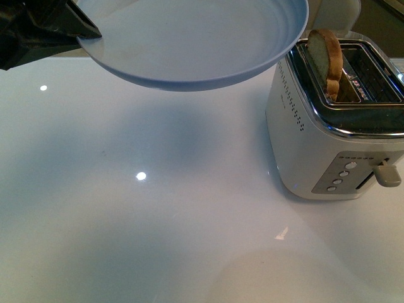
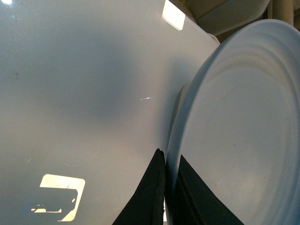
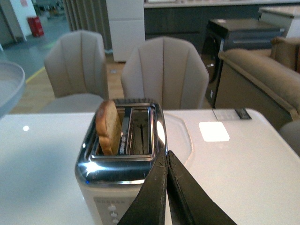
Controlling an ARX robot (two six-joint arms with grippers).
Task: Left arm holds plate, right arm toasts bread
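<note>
So, left end effector (image 2: pixel 169 158): clamped on the plate's rim, one black finger (image 2: pixel 149 197) against the underside and the other on the inner face; only its tip showed in the front view.
Plate (image 1: pixel 189 44): pale blue-grey, was held in the air above the tabletop, with its edge near the toaster's top.
Right end effector (image 3: pixel 166 157): fingers were pressed together, held nothing, and was in the air, well short of the toaster's near end.
Bread (image 1: pixel 326 53): stood upright in the toaster slot nearer the plate, and its upper part stuck out.
Toaster (image 1: pixel 328 139): white with a chrome top, stood on the tabletop at the robot's right, with its lever (image 1: pixel 386 173) on the side.
Tabletop (image 1: pixel 158 221): glossy white, had the plate's shadow on it.
</note>
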